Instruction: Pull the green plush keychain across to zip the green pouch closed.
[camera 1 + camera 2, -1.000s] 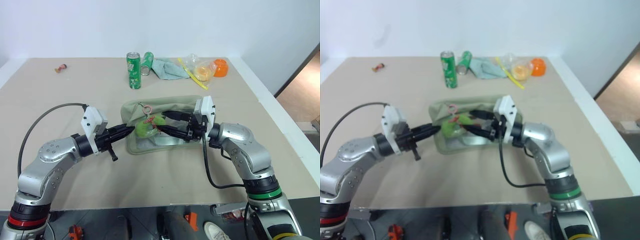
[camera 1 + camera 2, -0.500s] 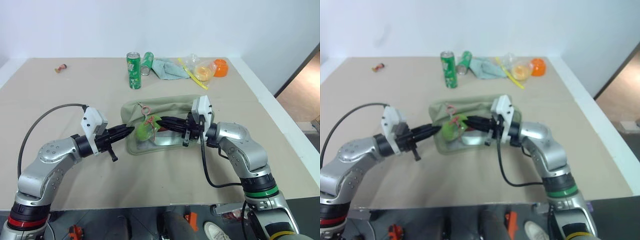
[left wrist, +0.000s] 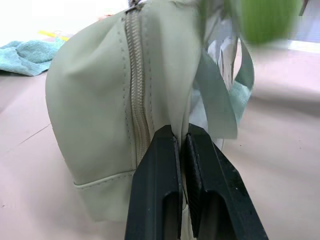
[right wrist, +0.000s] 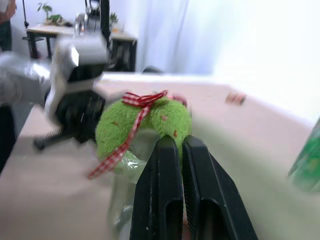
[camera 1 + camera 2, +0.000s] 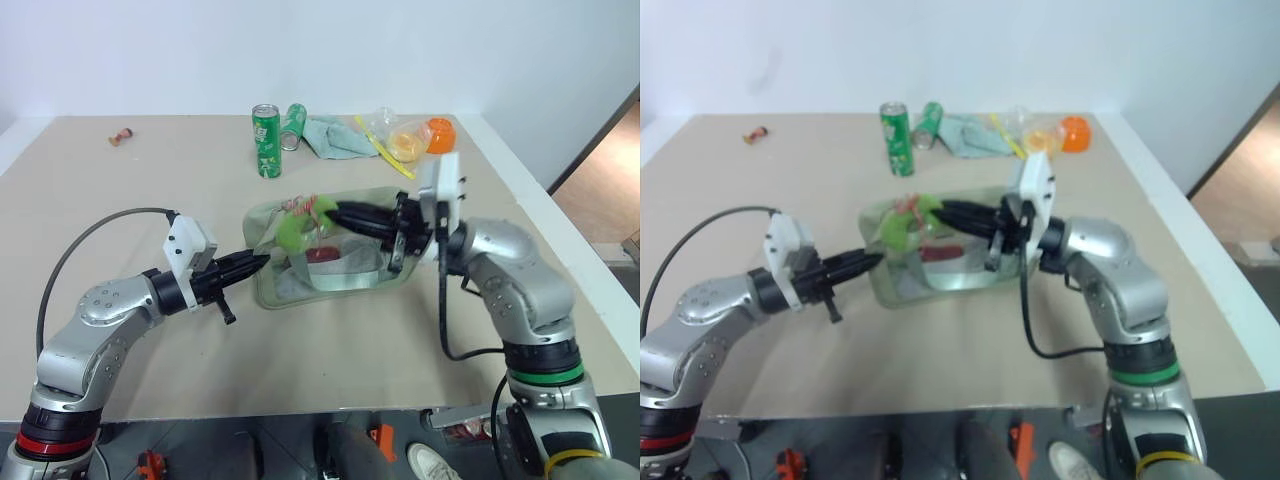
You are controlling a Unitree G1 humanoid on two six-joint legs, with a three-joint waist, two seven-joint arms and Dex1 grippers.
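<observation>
Green fabric is what both of our arms are working on: the green pouch (image 5: 325, 250) lies mid-desk, its long axis and zipper line running side to side between our two arms. Our left gripper (image 5: 262, 261) has its fingers (image 3: 160, 165) pressed together on the pouch's left end wall, right beside the zipper seam, anchoring that end. Our right gripper (image 5: 335, 213) reaches in from the right with its fingers (image 4: 167, 165) closed together on the green plush keychain (image 5: 297, 228), which sits raised above the pouch's left part, a red checked ribbon (image 4: 131, 127) trailing off it.

So the keychain, and we judge the slider with it, lies at the left end of the zipper, close to the left fingers, while the right arm's body stands off toward the right end. The coming pull therefore runs along the pouch's long axis, left to right, away from the anchoring left fingers. The right arm is the one to draw it.

Behind the pouch, well apart on the desk (image 5: 120, 210), stand an upright soda can (image 5: 266, 141) and a pale teal cloth (image 5: 335, 136).
</observation>
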